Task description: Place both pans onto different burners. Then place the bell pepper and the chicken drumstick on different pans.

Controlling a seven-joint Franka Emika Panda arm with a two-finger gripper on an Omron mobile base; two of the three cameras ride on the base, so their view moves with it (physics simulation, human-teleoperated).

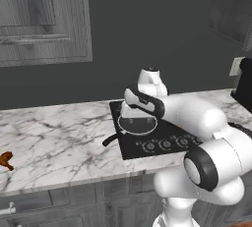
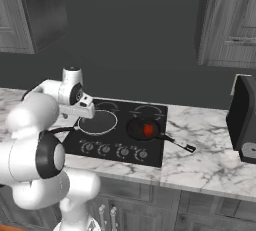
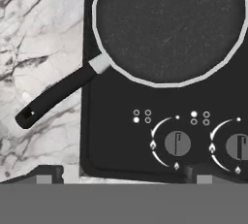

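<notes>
A pale-rimmed pan [image 3: 169, 24] sits on the cooktop's [image 3: 121, 136] front left burner, its black handle [image 3: 58, 94] reaching out over the marble counter. My gripper [image 3: 121, 177] hovers above this pan's near edge, open and holding nothing. From the right base view, the gripper [image 2: 79, 117] hangs over the left side of that pan [image 2: 98, 122]. A second pan [image 2: 142, 127] rests on the neighbouring burner with the red bell pepper [image 2: 148, 131] inside it. The chicken drumstick [image 1: 6, 160] lies on the counter far to the left. The arm partly hides the pale-rimmed pan [image 1: 139, 126].
A row of knobs [image 2: 114, 150] runs along the cooktop's front. A dark appliance [image 2: 243, 117] stands on the counter at the right. Wall cabinets [image 1: 44, 19] hang above. Marble counter [image 1: 59, 137] stretches between the cooktop and the drumstick.
</notes>
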